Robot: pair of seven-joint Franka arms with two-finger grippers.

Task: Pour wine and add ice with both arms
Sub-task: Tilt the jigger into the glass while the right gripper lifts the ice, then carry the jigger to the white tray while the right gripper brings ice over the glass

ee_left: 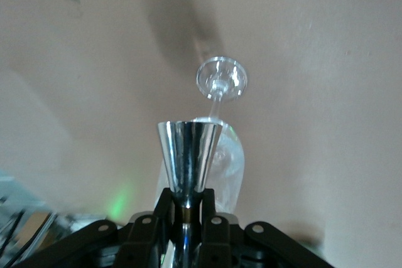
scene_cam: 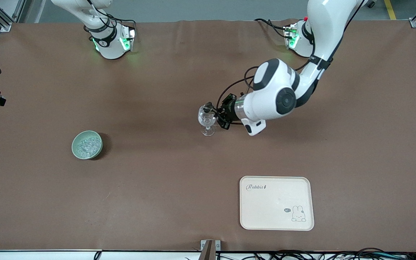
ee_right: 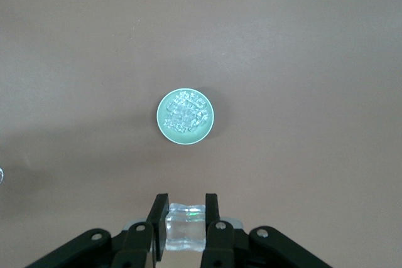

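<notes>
- Front view shows a brown worktop (scene_cam: 164,202) carrying everything.
- Left arm (scene_cam: 273,94) reaches from its base to the middle of the worktop; the right arm (scene_cam: 104,34) shows only its base and gripper here.
- Cream tray (scene_cam: 265,213) lies nearer the front camera, toward the left arm's end.
- Green bowl (scene_cam: 74,145) (ee_right: 161,120) sits toward the right arm's end, well apart from the tray.
- Wine glass (scene_cam: 207,122) (ee_left: 221,80) stands upright mid-worktop.
- Left gripper (scene_cam: 219,112) (ee_left: 186,202) is beside the glass's rim, jaws pinching the stem of a metal cup (scene_cam: 208,107) (ee_left: 188,155) tipped over its mouth.
- Right gripper (ee_right: 186,200) hangs high over the worktop near the bowl, jaws pinching a clear block (ee_right: 185,227).
- Ice (scene_cam: 87,146) (ee_right: 185,111) lies heaped in the bowl.
</notes>
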